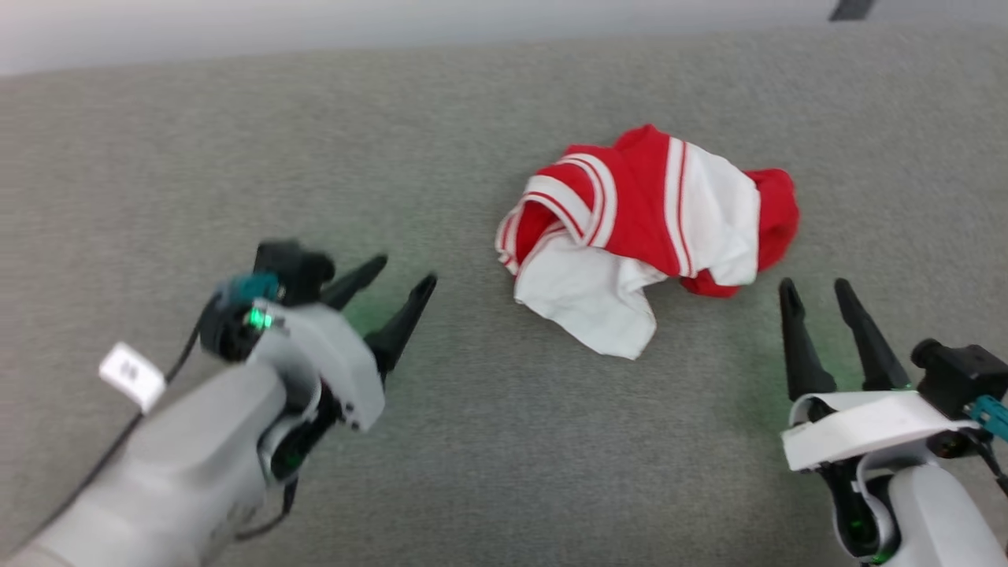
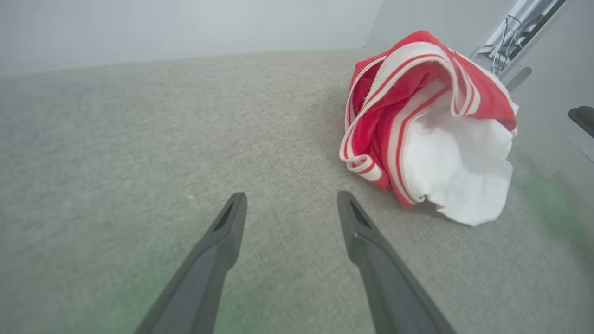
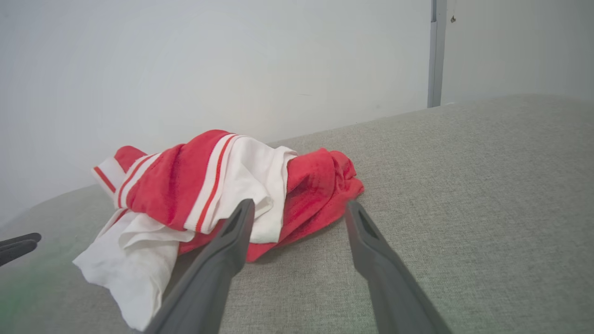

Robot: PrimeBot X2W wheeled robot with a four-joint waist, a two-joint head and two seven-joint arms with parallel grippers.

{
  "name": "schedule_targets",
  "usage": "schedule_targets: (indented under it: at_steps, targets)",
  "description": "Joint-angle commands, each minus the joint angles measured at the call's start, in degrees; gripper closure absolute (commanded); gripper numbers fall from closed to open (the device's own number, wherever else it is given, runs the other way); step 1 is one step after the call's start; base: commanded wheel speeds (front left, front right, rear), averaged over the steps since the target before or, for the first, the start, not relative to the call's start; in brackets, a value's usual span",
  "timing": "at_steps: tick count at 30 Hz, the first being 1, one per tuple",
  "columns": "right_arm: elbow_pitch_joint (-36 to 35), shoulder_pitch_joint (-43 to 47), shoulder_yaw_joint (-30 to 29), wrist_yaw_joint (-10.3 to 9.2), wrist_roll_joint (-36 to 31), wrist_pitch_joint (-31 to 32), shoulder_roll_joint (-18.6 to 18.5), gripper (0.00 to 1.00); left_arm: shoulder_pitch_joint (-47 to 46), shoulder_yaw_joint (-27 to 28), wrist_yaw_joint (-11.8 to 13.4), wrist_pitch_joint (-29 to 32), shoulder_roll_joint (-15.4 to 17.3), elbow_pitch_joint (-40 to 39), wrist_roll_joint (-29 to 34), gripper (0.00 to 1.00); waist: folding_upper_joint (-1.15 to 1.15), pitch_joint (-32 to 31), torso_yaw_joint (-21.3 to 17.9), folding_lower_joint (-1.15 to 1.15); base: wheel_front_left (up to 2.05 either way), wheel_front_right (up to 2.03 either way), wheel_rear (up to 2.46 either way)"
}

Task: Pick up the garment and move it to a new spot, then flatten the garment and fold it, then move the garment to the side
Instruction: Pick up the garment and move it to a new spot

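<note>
A grey fabric surface [image 1: 504,441] is seen from the head, and a pale wall [image 3: 185,69] and grey post [image 3: 434,55] behind it are revealed from the right wrist. The garment [image 1: 646,228] is heaped, crumpled, right of the surface's centre. It is flanked by the left gripper [image 1: 405,269] and right gripper [image 1: 813,285], fingers spread wide, nothing held.

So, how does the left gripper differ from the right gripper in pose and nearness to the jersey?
The left gripper points slantwise toward the jersey; the right gripper points nearly straight up the head view. The left gripper stands well apart from the jersey; the right gripper's tips are just below its red edge. Both are open and hold nothing.
</note>
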Motion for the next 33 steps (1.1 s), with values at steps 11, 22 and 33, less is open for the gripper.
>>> schedule_targets:
  at_steps: [11, 22, 33]
  targets:
    - [-0.35, 3.96, -2.85, -0.06, -1.63, -0.04, -5.15, 0.0, 21.54, 26.02, 5.84, -1.1, -2.01, -5.83, 11.63, 0.0, 0.0, -4.74, 6.49, 0.0, 0.0, 0.0, 0.0]
    - [-1.61, 6.53, -5.58, -0.06, -1.94, -0.04, -7.6, 0.0, 42.5, 56.02, 5.07, -1.12, -11.31, -20.48, 35.3, 0.0, 0.0, -7.05, 6.97, 0.0, 0.0, 0.0, 0.0]
    - [-4.34, 6.69, -6.62, -0.06, -2.25, -0.04, -8.38, 0.0, 50.5, 68.23, 1.22, -1.12, -20.79, -29.91, 51.3, 0.0, 0.0, -8.74, 6.42, 0.0, 0.0, 0.0, 0.0]
